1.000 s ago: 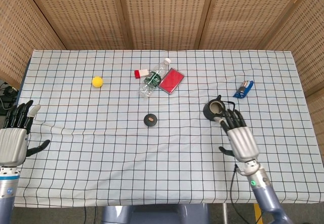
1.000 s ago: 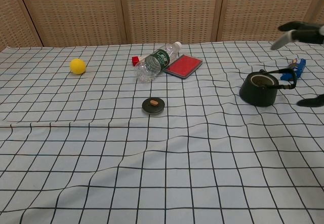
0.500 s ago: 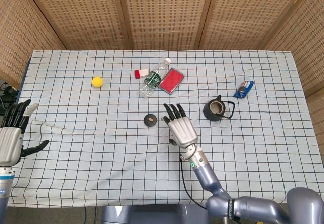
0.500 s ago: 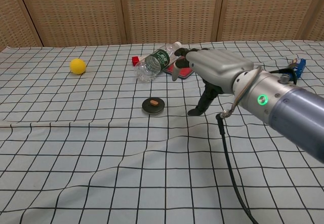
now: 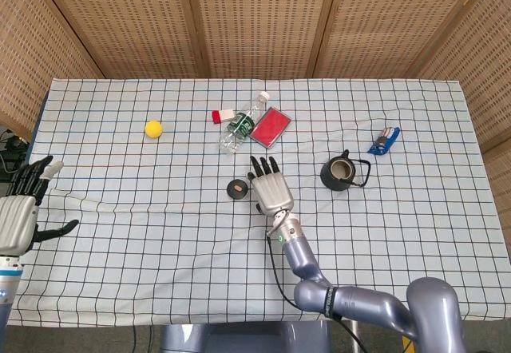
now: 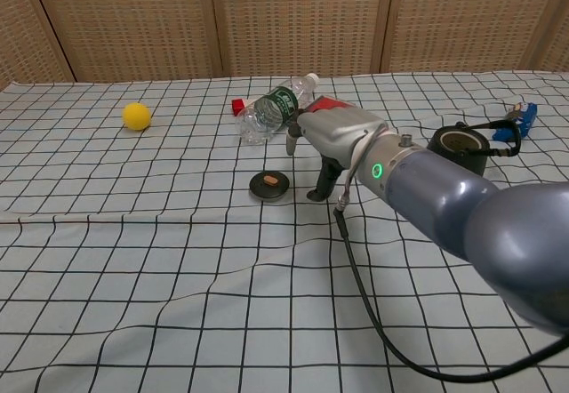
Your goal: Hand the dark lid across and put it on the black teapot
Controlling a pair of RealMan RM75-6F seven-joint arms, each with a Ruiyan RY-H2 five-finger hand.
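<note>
Ground has been covered by the right hand (image 5: 271, 188), brought from the teapot (image 5: 342, 171) to just beside the lid (image 5: 237, 188) on the worktop (image 5: 120, 209); fingers (image 5: 263, 167) are spread, nothing held. Grasping is judged next.

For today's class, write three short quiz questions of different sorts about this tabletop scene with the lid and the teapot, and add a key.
1. True or false: the dark lid is already on the black teapot.
2. Multiple choice: which hand is nearest the lid? A) left hand B) right hand C) both equally
3. Fill in: the plastic bottle is lying on its ____.

Key
1. False. The lid lies on the cloth, apart from the teapot, whose mouth is open.
2. B. The right hand hovers open just beside the lid; the left hand stays at the table's far left edge.
3. side
</note>
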